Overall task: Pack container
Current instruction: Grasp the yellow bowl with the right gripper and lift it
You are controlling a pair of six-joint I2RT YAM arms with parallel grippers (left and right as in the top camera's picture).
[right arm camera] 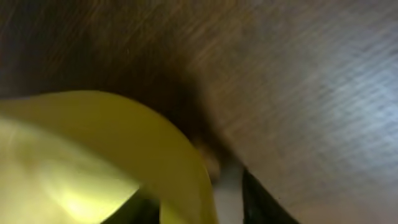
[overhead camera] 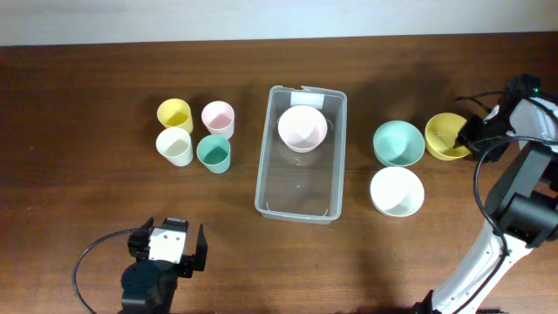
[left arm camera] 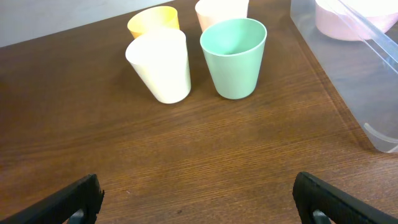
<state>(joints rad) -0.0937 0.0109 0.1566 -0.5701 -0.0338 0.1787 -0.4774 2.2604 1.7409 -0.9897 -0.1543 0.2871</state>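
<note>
The clear container (overhead camera: 265,166) stands in the middle of the table with a pink bowl (overhead camera: 302,128) inside its far end. Its near corner shows in the left wrist view (left arm camera: 367,118). My right gripper (overhead camera: 466,139) is at the right rim of a yellow bowl (overhead camera: 445,135). In the blurred right wrist view my fingers (right arm camera: 196,202) straddle the yellow bowl's rim (right arm camera: 93,143), one inside and one outside, closing on it. My left gripper (overhead camera: 167,249) is open and empty near the front left edge, above bare wood (left arm camera: 198,199).
A teal bowl (overhead camera: 398,142) and a white bowl (overhead camera: 397,191) sit between the container and the yellow bowl. Left of the container stand yellow (overhead camera: 174,113), pink (overhead camera: 218,118), white (overhead camera: 174,146) and teal (overhead camera: 214,153) cups.
</note>
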